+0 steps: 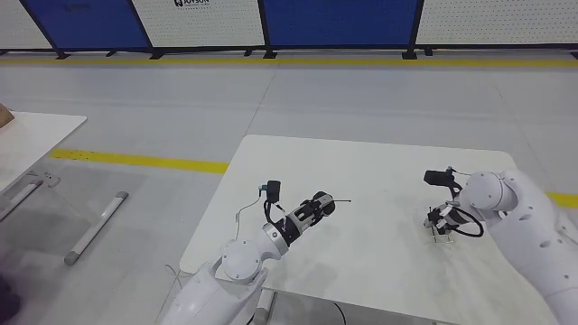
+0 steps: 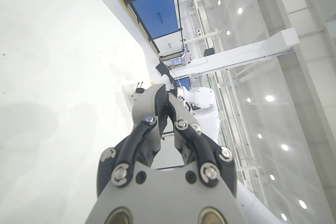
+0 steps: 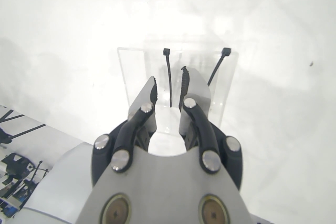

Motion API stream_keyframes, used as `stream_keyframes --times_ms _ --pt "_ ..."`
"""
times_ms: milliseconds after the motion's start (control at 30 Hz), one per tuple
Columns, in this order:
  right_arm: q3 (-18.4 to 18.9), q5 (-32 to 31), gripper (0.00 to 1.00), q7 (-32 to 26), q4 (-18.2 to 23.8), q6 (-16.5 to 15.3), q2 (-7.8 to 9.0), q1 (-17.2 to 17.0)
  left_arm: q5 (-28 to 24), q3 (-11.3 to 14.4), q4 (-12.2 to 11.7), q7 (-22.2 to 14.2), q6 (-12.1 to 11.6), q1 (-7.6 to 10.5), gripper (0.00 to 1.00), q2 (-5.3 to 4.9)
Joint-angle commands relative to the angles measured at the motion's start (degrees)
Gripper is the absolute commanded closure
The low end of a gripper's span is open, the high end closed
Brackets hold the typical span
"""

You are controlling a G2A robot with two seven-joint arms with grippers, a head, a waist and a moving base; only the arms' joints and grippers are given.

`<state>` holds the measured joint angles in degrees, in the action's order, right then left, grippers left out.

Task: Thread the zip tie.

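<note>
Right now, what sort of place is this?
Probably a factory hall or industrial test bay: blue and white partition panels fence the area, a yellow floor line runs past the white table, and ceiling lights sit high overhead.

The place looked like a large industrial hall or robot test floor rather than a home or an office. The floor (image 1: 181, 99) was smooth grey concrete, marked with a yellow line (image 1: 135, 160) of the kind that borders work areas. Along the far side stood a row of partitions in black frames, some of them white pegboard panels (image 1: 190, 4) and some blue panels (image 1: 339, 4). A plain white table (image 1: 379, 262) stood on the open floor, with a second table (image 1: 36, 140) off to one side. Overhead, the left wrist view showed a very high ceiling with round lights (image 2: 269, 98) and a heavy white beam (image 2: 262, 51).
</note>
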<state>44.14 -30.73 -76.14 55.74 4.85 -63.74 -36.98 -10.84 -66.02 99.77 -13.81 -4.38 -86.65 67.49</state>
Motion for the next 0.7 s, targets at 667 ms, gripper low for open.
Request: stream_keyframes --times_ms 667 --pt "2.0 -0.9 1.0 -2.9 2.4 -2.7 0.41 -0.3 0.0 0.0 0.0 0.0 0.0 0.0 1.0 0.0"
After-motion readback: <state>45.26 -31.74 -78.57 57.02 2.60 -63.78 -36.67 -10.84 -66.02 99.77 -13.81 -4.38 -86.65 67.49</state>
